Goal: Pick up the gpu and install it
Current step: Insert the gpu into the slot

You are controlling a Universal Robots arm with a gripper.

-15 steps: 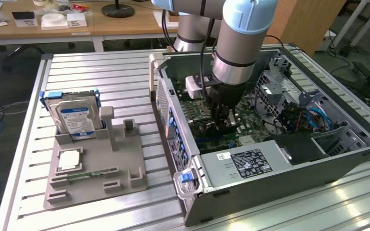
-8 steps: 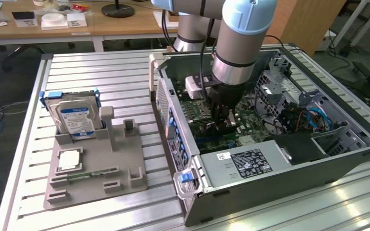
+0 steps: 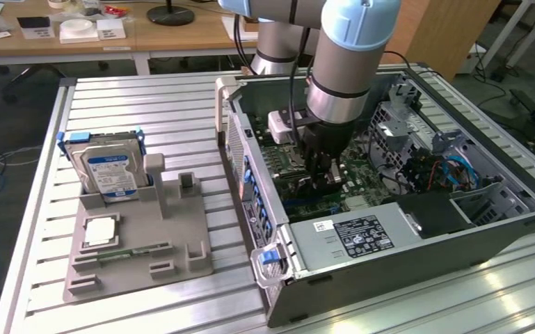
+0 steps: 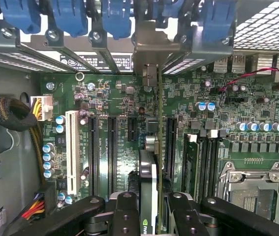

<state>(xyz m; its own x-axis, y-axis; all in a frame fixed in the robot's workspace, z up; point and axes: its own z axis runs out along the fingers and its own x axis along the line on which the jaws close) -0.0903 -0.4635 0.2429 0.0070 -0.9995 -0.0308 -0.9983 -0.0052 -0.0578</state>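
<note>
Pincer (image 4: 149,216) pinching the gpu (image 4: 148,172) edge-on, black fingers (image 4: 124,216) closed on either face of the card. Card seen from its top edge: thin, dark, a green logo near the fingers, silver bracket (image 4: 148,54) running up to the rear slot wall among blue clips (image 4: 114,17). Card stands upright over the motherboard (image 4: 228,113), in line with the row of black expansion slots (image 4: 112,152); seating depth cannot be told. In the exterior view the arm (image 3: 350,62) reaches down into the open computer case (image 3: 490,236), pincer (image 3: 321,182) low at its centre. At the case's 9 o'clock on the slatted surface (image 3: 156,97), a grey holder (image 3: 137,264) carries a hard drive (image 3: 109,170).
</note>
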